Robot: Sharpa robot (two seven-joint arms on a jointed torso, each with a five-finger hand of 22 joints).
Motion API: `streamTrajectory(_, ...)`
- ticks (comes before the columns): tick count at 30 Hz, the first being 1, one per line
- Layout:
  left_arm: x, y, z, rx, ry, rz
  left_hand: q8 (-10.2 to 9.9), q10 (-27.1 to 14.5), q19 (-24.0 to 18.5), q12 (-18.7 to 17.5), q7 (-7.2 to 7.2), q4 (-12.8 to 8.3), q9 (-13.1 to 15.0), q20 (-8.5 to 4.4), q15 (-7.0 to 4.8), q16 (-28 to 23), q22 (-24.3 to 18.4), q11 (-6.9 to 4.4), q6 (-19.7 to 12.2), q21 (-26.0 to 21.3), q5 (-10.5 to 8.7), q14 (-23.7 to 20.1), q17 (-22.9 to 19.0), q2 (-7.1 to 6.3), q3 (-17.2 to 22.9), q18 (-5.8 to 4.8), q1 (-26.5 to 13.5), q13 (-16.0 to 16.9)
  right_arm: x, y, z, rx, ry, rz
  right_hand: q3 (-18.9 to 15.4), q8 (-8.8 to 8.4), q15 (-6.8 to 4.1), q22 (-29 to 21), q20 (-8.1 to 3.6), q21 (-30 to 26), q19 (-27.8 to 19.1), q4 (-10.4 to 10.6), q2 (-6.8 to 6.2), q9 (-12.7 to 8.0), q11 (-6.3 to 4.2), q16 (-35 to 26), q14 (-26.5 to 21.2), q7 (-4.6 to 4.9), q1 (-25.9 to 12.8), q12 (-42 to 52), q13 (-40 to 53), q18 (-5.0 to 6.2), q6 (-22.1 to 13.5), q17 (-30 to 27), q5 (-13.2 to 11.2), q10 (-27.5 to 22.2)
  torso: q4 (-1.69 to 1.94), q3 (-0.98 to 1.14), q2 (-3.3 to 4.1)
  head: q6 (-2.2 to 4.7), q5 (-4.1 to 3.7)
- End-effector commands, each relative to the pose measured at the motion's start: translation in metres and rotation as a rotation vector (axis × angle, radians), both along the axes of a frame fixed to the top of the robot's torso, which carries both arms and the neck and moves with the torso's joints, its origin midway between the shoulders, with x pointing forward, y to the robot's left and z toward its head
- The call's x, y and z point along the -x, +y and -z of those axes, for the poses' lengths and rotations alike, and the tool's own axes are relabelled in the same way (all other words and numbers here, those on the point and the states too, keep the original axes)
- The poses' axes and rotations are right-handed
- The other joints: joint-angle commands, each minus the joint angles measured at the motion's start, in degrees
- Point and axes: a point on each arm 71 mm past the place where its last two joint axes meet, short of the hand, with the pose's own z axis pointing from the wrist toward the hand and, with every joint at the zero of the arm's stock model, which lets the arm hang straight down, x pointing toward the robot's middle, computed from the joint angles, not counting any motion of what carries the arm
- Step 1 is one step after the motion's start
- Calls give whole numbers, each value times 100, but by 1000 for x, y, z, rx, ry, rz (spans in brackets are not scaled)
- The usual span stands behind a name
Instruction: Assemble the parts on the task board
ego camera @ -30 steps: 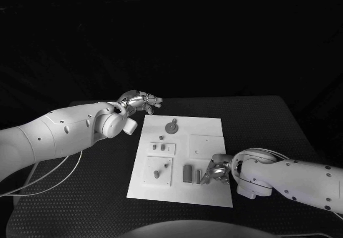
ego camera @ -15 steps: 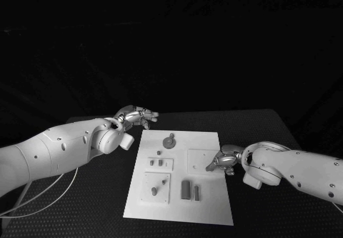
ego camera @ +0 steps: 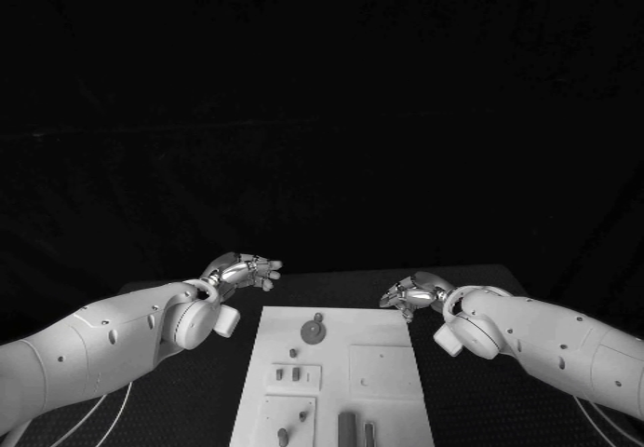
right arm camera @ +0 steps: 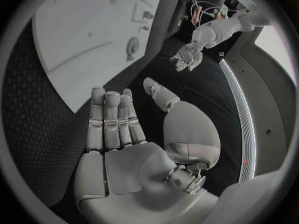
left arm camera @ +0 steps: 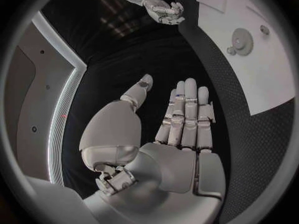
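Lying flat: white task board w/ small grey parts.

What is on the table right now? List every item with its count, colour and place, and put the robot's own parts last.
task board: one, white, middle of the table, between the two arms.
round gear-like part: one, grey, near the board's far end.
small parts: two, grey, standing side by side on a raised square on the board's left side.
long parts: two, dark grey, at the board's near end, cut by the picture's edge.
table: one, black, under the board.
left hand: one, silver, off the board's far left corner, holding nothing, fingers extended.
right hand: one, silver, off the board's far right corner, holding nothing, fingers extended.
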Motion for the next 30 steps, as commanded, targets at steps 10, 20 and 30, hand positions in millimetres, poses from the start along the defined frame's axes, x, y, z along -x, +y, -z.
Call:
streamTrajectory(10, -8, -3, -2, 124, -51, -36, -74, -1353, -750, -38, -290, -143, -20, 475, 479, -1405, -258, -60, -342, -745, -27, -1099, -383, 42, -72, -89, -121, -485, -10, 14, -14, -379, -67, 41, -394, -76, 751, -1524, 663, -2351, -1012, -18, 258, -182, 394, -3126, -489, -118, 62, -3582, -3890, -226, -473, -2114, 81, 453, 4, 37, -44, 312, 5)
streamTrajectory(20, -6, -5, 4, 93, -28, -39, -1727, -6885, -3937, -420, -989, 1389, -2541, 213, -363, -4454, -2631, -675, -4788, -3430, -327, -5290, -1843, 591, -2467, -204, -5565, -950, -8, 15, -13, -342, -67, 54, -3524, -1601, 140, -6456, -431, -4627, -4753, 1638, 672, -3172, -335, -5330, -5736, -937, -5195, -5013, -6011, -1372, -5021, -5508, -1064, -5118, 17, 34, -63, 196, 17)
streamTrajectory(30, 21, -26, 11, 121, -54, -111, -1727, -6885, -3937, -420, -989, 1389, -2541, 213, -363, -4454, -7070, -675, -4788, -3430, -327, -5290, -1843, 591, -2467, -204, -5565, -950, 15, 27, -18, -448, -141, 133, -3524, -1601, 140, -6456, -431, -4627, -4753, 1638, 672, -3172, -335, -5330, -5736, -937, -5195, -5013, -6011, -1372, -5021, -5508, -1064, -5118, 153, -84, -456, -296, -48)
